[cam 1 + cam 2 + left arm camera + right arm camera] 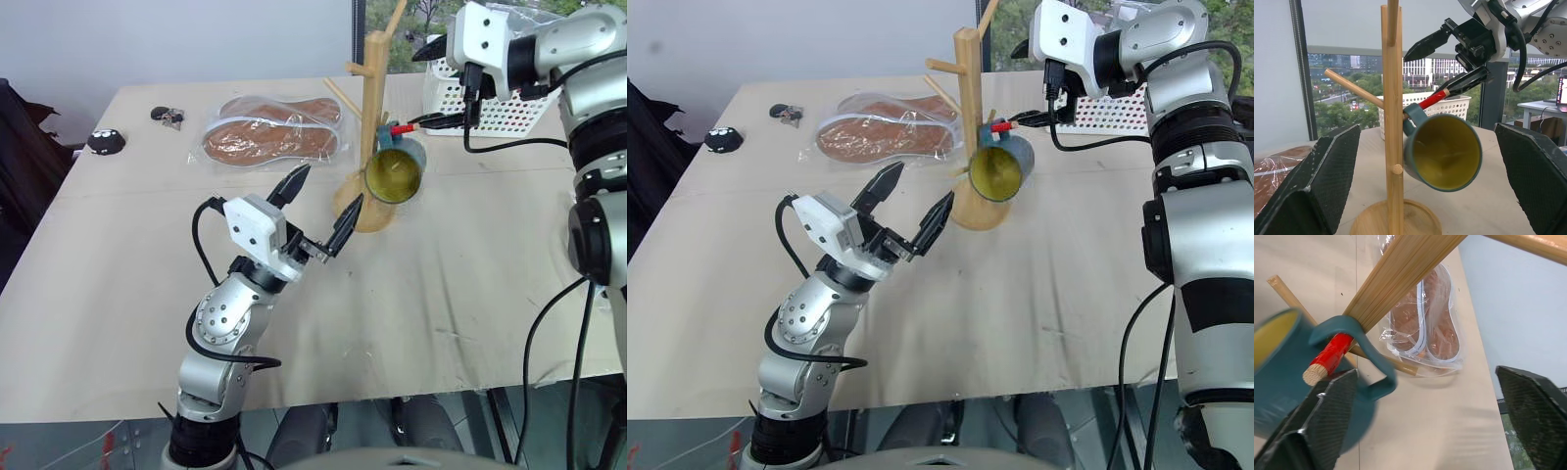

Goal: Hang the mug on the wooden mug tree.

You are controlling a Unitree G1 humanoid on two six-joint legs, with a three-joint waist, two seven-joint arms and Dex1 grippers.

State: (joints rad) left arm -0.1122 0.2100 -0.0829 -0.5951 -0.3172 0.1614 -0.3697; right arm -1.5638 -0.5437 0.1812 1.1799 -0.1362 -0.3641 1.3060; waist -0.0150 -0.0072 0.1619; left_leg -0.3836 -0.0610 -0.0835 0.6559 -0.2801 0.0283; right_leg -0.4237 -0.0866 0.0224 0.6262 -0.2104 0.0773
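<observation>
End effectors [1038, 83] [320, 211] open, empty.

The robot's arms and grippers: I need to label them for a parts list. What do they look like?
Both arms have silver-grey rounded metal segments with black joints and loose black cables. Each wrist carries a white boxy housing. The left gripper and right gripper each have two black, tapered, pointed fingers with a textured weave surface.

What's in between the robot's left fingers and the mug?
In the left eye view, bare table and the wooden mug tree's round base lie between the left gripper and the hanging mug.
</observation>
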